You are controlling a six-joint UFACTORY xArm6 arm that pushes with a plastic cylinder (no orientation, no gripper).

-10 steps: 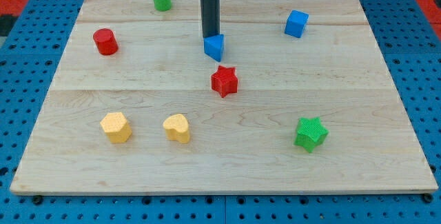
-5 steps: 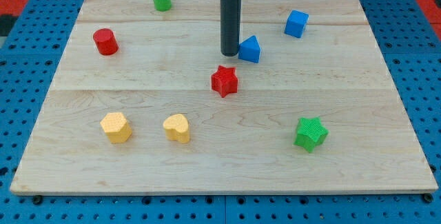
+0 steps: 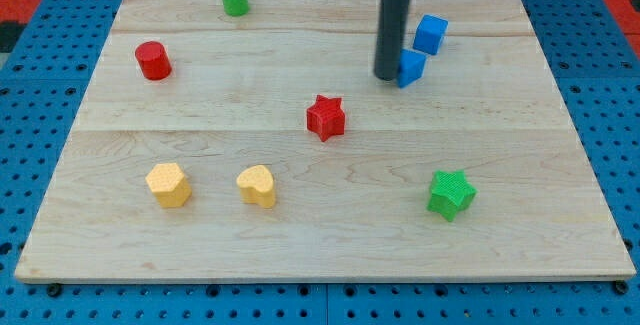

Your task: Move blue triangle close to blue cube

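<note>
Tip position: my tip (image 3: 387, 76) is sitting on the board at the view's upper right, pressing against the blue triangle (image 3: 411, 67) from that block's left side — touching, as far as the view shows.

Tip state: I am ending in a bare rod with nothing to open or close, so I am holding nothing; the triangle is only being pushed.

Task block: the blue triangle is lying just below and to the left of the blue cube (image 3: 430, 34), very near it, with a slim gap that I cannot be sure of.

Deciding relation: the cube is lying up and to the right of the triangle, while my tip is standing on the opposite, left side — so the push line is already running toward the cube.

Progress: I am judging the task nearly finished.

Nearby: the red star (image 3: 325, 117) is sitting well apart, below and to the left.
</note>
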